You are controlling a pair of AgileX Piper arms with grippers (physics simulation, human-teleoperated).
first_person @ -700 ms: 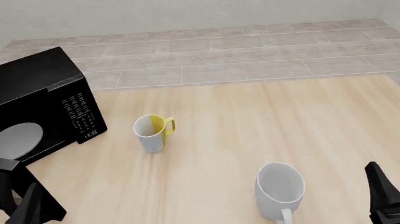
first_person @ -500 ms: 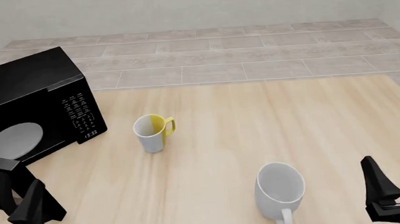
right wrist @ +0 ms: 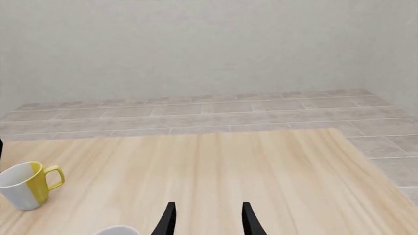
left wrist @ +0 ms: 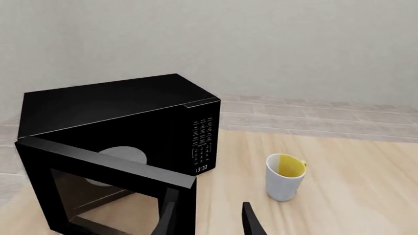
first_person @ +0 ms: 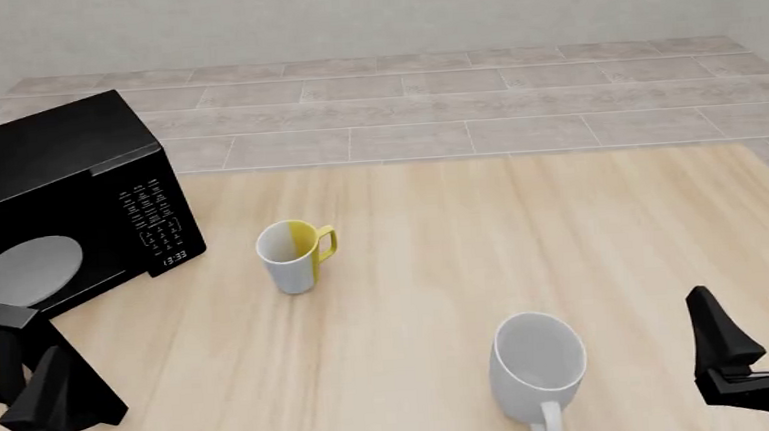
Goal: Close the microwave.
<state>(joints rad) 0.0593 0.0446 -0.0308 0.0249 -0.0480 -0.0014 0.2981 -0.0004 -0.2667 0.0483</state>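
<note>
- The microwave (first_person: pixel 71 210) stands at the upper left of the front view, on the left edge of the table (first_person: pixel 494 249); its door (left wrist: pixel 107 191) is swung open and the round plate (first_person: pixel 24 273) shows inside.
- The step in hand, I judge, is the approach — the left gripper (left wrist: pixel 207 220) sits at the lower left of the front view, fingers apart and empty, just beside the door's free edge.
- The next move calls for pushing the door's outer face toward the microwave's body.
- The right gripper (first_person: pixel 753 338), lower right, is also spread and holds nothing.
- The display reads "13:33"; the keypad marks are too small to read.
</note>
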